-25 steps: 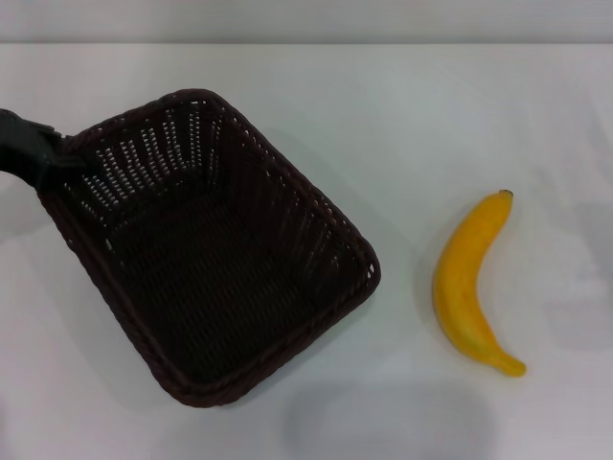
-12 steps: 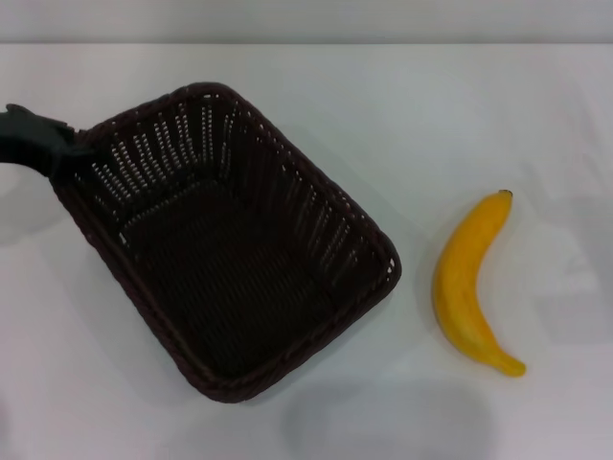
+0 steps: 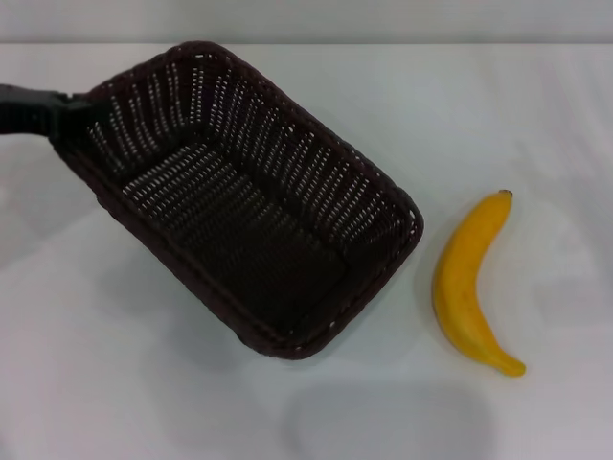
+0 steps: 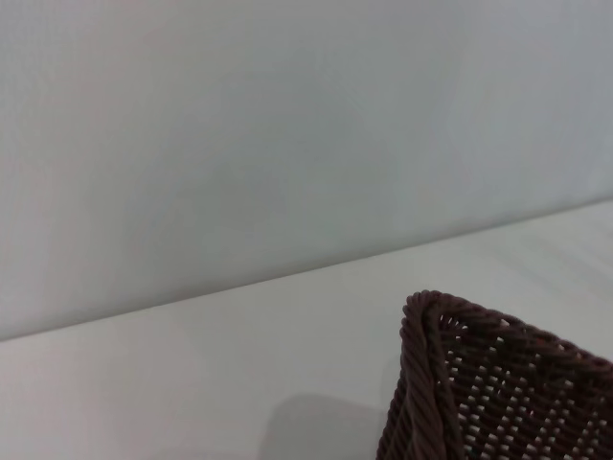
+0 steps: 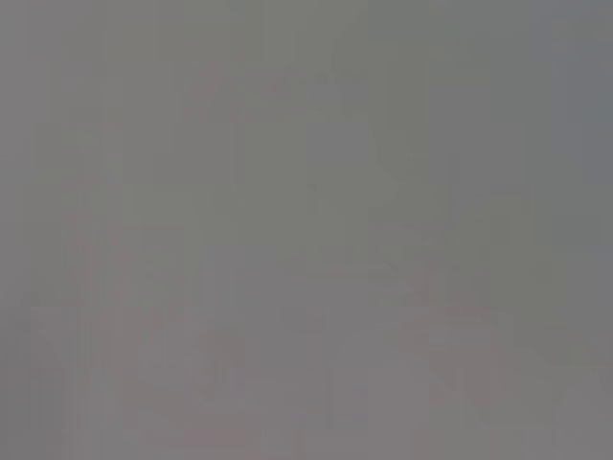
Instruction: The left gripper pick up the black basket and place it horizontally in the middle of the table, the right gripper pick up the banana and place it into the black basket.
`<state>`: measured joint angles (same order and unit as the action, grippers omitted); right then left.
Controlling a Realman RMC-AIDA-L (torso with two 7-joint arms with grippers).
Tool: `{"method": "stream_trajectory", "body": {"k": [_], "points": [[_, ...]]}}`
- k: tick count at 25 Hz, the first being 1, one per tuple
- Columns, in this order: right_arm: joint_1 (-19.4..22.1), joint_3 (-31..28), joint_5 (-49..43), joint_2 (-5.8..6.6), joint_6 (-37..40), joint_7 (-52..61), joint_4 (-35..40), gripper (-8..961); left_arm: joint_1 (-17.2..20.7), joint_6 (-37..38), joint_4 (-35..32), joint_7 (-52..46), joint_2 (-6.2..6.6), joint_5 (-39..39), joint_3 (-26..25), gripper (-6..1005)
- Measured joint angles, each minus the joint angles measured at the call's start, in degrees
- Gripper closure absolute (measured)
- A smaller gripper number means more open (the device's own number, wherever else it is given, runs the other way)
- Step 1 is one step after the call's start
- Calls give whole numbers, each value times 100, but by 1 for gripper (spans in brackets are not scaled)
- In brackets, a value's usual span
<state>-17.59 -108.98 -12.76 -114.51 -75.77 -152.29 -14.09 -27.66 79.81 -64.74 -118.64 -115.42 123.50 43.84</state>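
The black basket (image 3: 249, 201) is a dark woven rectangle held tilted above the white table (image 3: 115, 383), lying diagonally from upper left to lower right in the head view. My left gripper (image 3: 69, 115) is shut on the basket's far left rim. A corner of the basket's braided rim also shows in the left wrist view (image 4: 431, 383). The yellow banana (image 3: 471, 285) lies on the table to the right of the basket, a small gap apart, stem tip pointing away from me. My right gripper is out of view; the right wrist view shows only plain grey.
A pale wall (image 4: 287, 125) rises behind the table's far edge. Bare table surface lies in front of the basket and to the right of the banana.
My left gripper has lifted and turned the basket; its right end has swung toward the banana and its long side lies flatter across the table. The banana has not moved.
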Motion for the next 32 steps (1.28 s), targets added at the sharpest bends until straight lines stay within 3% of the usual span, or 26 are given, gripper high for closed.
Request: {"method": "stream_trajectory", "body": {"k": [2,4,6,12,14,15,18,23,32], "points": [[-27,-18,-2,72,84,-9,-107,160,171,1,-394,-423,-172,4,77,799],[-114,-49,-5,211,226,-6,-250,160,286,1,-583,-794,-281,3,165,800],[-142,-59,-5,244,258,1,-275,160,390,-18,-672,-1193,-342,-43,283,800],[-500,-90,-49,594,660,35,-359,159,734,-476,-720,-1957,-376,-319,496,801],[-555,-90,-56,642,722,35,-363,159,880,-835,-728,-2159,-378,-327,509,802],[-684,-92,-62,760,846,35,-368,159,906,-903,-731,-2182,-378,-327,519,802],[-773,-90,-62,827,928,35,-383,160,1042,-1384,-728,-2305,-380,-308,625,803],[-844,-54,-103,863,1222,8,-517,160,1163,-1988,-643,-2424,-391,-436,890,804],[-737,-93,-140,709,1238,-95,-586,161,1339,-2020,-681,-2677,-389,-512,2097,806]]}}
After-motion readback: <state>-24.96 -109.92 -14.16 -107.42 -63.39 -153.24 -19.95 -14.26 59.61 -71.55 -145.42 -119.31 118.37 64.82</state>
